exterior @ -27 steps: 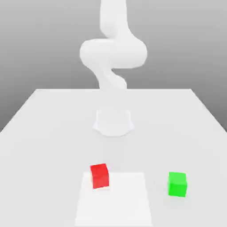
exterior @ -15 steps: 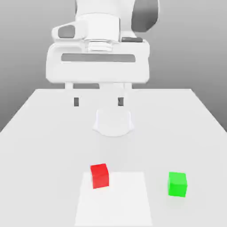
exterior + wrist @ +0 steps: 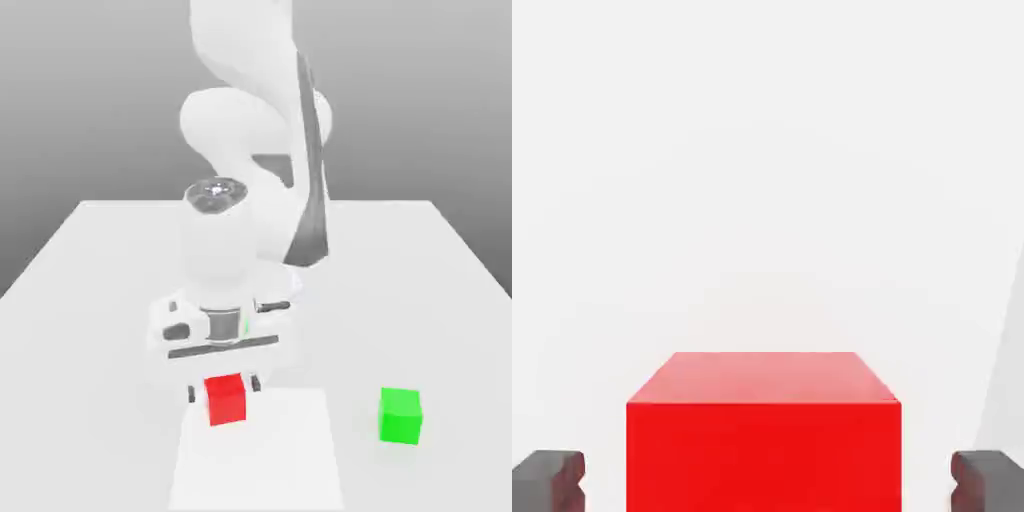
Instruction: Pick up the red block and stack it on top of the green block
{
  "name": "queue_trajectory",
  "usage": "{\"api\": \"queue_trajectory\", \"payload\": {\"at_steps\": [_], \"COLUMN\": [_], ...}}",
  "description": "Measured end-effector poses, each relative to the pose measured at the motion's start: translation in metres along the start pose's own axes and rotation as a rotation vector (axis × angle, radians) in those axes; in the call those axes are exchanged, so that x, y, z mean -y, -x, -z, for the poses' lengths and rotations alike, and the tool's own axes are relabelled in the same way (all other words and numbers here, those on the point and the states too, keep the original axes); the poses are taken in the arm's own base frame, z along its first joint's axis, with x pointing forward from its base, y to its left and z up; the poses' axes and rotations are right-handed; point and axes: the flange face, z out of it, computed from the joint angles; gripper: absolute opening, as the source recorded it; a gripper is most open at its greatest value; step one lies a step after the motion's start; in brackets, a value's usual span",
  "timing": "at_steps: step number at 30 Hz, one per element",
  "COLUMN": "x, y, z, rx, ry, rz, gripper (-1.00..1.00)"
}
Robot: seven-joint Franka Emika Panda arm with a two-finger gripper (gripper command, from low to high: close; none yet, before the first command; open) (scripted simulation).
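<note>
Red block (image 3: 762, 440) smooth (matt).

red block (image 3: 226, 399), green block (image 3: 400, 415) well apart, flat

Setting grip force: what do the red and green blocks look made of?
Red block: looks like smooth, hard, matte plastic or painted wood; flat uniform faces, crisp edges, no grain or gloss. Green block: same plain matte look. It is a render, so the material stays open. Finger pads look like dark rubber.

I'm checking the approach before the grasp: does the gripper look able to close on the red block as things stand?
Probably yes: the open gripper has a finger on each side of the red block, with gaps and nothing between.
</note>
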Motion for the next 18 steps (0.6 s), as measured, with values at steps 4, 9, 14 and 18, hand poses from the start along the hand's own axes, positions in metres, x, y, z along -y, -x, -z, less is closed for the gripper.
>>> {"api": "queue_trajectory", "payload": {"at_steps": [4,9,14,18], "x": [0.000,0.001,0.025,0.096], "y": [0.000,-0.002,0.006,0.029], "z": [-0.003,0.029,0.064,0.077], "rx": [0.001,0.000,0.001,-0.001], "ry": [0.000,0.000,0.000,0.002], "rz": [-0.001,0.001,0.025,0.074], "gripper": [-1.00,-1.00,-1.00,-1.00]}}
